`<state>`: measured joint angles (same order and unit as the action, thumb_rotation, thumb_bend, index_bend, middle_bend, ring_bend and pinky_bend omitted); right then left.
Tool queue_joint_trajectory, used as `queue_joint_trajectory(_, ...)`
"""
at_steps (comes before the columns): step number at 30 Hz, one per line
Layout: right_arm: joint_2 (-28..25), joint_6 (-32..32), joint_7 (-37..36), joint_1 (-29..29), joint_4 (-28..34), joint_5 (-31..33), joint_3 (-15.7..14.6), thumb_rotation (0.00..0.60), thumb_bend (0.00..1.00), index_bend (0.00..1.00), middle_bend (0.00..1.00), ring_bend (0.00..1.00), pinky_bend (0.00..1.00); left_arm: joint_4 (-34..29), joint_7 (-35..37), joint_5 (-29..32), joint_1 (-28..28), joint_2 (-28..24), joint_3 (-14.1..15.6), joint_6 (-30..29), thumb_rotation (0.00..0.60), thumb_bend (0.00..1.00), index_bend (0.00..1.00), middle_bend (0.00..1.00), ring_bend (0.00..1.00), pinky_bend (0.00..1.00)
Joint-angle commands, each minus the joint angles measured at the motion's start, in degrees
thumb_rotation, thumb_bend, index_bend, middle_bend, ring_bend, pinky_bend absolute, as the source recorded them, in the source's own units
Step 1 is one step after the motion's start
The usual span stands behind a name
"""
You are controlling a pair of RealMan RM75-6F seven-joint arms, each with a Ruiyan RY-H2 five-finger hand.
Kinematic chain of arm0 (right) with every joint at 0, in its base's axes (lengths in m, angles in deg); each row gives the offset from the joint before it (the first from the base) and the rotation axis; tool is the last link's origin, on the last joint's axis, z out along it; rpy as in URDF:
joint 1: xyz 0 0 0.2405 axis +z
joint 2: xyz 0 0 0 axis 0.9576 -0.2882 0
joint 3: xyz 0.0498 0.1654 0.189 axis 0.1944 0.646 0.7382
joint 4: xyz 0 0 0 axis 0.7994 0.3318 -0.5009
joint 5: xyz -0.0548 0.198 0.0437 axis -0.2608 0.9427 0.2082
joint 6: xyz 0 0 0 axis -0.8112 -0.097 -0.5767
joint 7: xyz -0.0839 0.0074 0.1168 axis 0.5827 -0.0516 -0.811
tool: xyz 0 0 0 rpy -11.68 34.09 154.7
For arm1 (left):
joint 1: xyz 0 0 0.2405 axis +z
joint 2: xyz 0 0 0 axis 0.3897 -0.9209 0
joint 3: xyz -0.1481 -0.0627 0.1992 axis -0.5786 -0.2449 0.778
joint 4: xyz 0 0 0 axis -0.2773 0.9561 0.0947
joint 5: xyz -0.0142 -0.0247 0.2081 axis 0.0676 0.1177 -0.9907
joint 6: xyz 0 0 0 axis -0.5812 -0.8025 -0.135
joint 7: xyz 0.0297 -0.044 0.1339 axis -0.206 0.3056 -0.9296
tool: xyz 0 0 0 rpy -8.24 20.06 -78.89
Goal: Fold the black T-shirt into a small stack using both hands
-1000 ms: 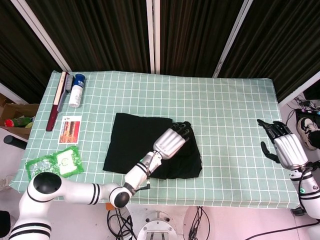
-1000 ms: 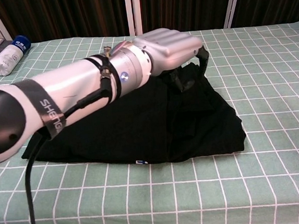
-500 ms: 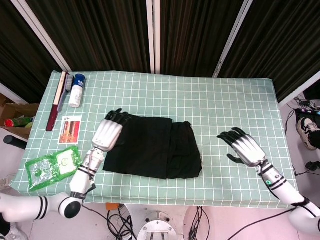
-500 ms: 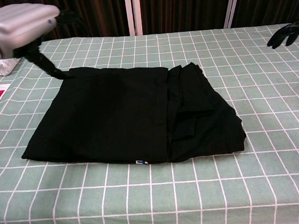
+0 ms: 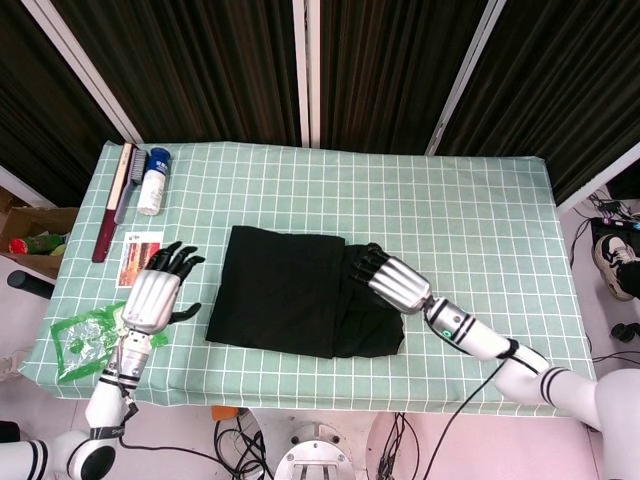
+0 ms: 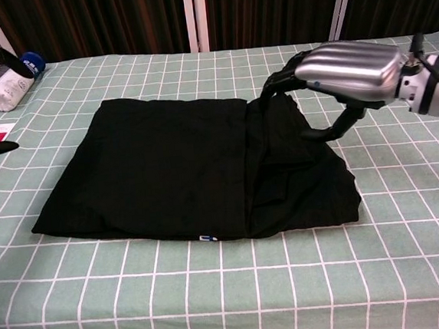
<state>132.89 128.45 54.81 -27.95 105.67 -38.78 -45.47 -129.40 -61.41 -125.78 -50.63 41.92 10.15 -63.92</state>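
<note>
Head view: the black cotton T-shirt (image 5: 300, 292), partly folded into a rough rectangle, lies near the middle of the green-and-white checked cloth surface (image 5: 460, 215), long axis running left-right, with a bunched, thicker layer along its right edge. Right hand (image 5: 393, 279) sits over that bunched right edge, fingers curved down onto the fabric; cannot tell if it pinches any cloth. Left hand (image 5: 154, 296) is off the shirt, just beside its left edge, fingers spread, holding nothing. Far left of the surface: white bottle with blue cap (image 5: 153, 182), dark red brush (image 5: 114, 201), printed card (image 5: 141, 259), green plastic packet (image 5: 108, 328). Chest view: right hand (image 6: 347, 72) hovers at the shirt's far right corner, fingertips (image 6: 275, 82) at the fabric, thumb reaching down toward it, no clear grip visible. Shirt (image 6: 166, 169) lies flat, right side rumpled. Right hand is the nearer one; shirt lies to its left, so the next fold likely goes right-to-left.
</note>
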Motion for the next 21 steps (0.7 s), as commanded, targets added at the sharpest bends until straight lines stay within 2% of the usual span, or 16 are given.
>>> queue_joint_trajectory(1, 3.7, -2.0, -0.6, 2.7, -4.0, -0.4, -0.2, 0.6, 0.25, 0.31, 0.26, 0.22, 0.21, 0.6, 2.2, -0.3, 1.8, -0.3, 0.0, -0.7, 0.6, 0.15, 0.25, 0.15, 0.08, 0.17)
queue_joint_trajectory(7, 8.3, -2.6, -2.6, 5.3, -9.9, -0.2, -1.3, 0.6, 0.22, 0.32, 0.25, 0.21, 0.2, 1.4, 5.6, -0.4, 4.0, -0.7, -0.9, -0.3, 0.6, 0.14, 0.25, 0.15, 0.08, 0.17)
queue_joint_trajectory(17, 13.7, 1.1, -5.0, 6.9, -17.8, -0.4, -3.2, 0.6, 0.22, 0.32, 0.26, 0.21, 0.2, 2.7, 8.1, -1.3, 5.4, -0.5, -2.5, 1.7, 0.6, 0.14, 0.25, 0.15, 0.08, 0.17)
queue_joint_trajectory(21, 16.4, 3.2, -6.5, 7.6, -21.7, -0.6, -3.6, 0.6, 0.32, 0.4, 0.29, 0.21, 0.2, 2.5, 8.3, -1.9, 5.9, -0.6, -3.0, 2.0, 0.6, 0.14, 0.25, 0.14, 0.08, 0.17)
